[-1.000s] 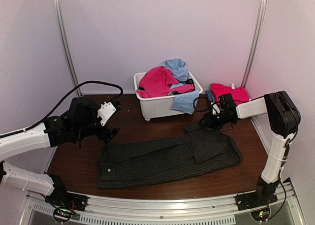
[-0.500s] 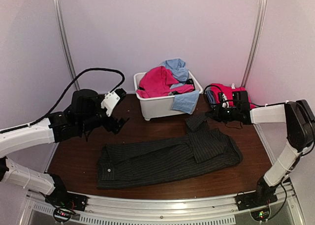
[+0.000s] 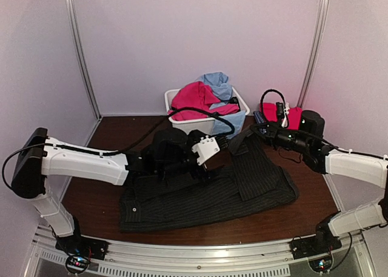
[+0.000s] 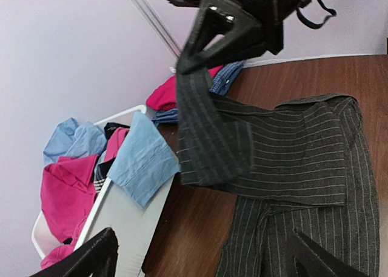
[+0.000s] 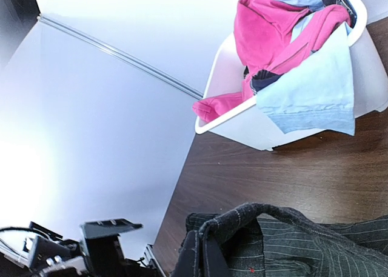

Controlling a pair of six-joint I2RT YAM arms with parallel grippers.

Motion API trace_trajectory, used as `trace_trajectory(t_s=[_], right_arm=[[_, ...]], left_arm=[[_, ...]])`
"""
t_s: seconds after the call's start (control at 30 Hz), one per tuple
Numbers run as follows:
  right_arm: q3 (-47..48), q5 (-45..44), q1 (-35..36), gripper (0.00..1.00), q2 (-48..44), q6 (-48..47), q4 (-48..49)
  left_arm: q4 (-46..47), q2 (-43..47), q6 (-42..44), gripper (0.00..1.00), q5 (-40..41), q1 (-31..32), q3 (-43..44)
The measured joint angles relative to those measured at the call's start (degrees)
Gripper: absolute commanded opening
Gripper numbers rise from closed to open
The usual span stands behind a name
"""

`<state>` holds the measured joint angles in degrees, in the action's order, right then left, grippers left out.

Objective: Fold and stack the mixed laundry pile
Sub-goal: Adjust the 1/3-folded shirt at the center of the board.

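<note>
Judging from the top view, the task looks less than half done. The brown table (image 3: pixel 91 186) carries the biggest piece, the black pinstriped garment (image 3: pixel 206 195), which lies spread from the centre toward 6 o'clock, flat and only partly folded, with its far right corner raised off the wood. The white tub (image 5: pixel 239 128) stands at 12 o'clock with several unfolded pieces in it: a pink-red garment (image 3: pixel 194 98), a light blue garment (image 3: pixel 215 83) heaped on top, and another light blue cloth (image 4: pixel 142 159) that hangs over the front wall. At 2 o'clock, near the back right corner, I see a small stack (image 3: pixel 294 116), pink-red on top and a blue checked shirt (image 4: pixel 224 80) under it; these 2 pieces seem finished, though how neat the folds are I cannot tell. So the black piece needs its folds and a place on the stack, and after it everything in the tub. The left gripper (image 4: pixel 205 237) hovers over the middle of the black garment, at about 11 o'clock from its centre; its jaws stand fully apart and hold nothing, and whether a finger brushes the cloth I cannot tell. The right gripper (image 5: pixel 203 253), at 2 o'clock from the garment's centre, has its jaws pressed tight on the raised corner, so a striped flap hangs down from it.
</note>
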<state>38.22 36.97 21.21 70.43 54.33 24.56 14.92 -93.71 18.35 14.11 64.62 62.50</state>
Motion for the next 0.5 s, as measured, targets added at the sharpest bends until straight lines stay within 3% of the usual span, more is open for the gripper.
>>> trace_trajectory(t_s=[0.3,0.4,0.5], right_arm=[[-0.15,-6.45,7.10,0.00,-2.54,5.53,3.41],[-0.26,-7.52,8.79,0.00,-2.54,6.51,4.07],[-0.26,-8.70,10.08,0.00,-2.54,7.23,4.66]], left_arm=[[10.14,-10.36,4.59,0.96,2.32,2.25,5.05],[12.50,-11.96,5.40,0.88,4.07,2.25,7.93],[14.21,-13.29,6.14,0.73,5.99,2.25,10.05]])
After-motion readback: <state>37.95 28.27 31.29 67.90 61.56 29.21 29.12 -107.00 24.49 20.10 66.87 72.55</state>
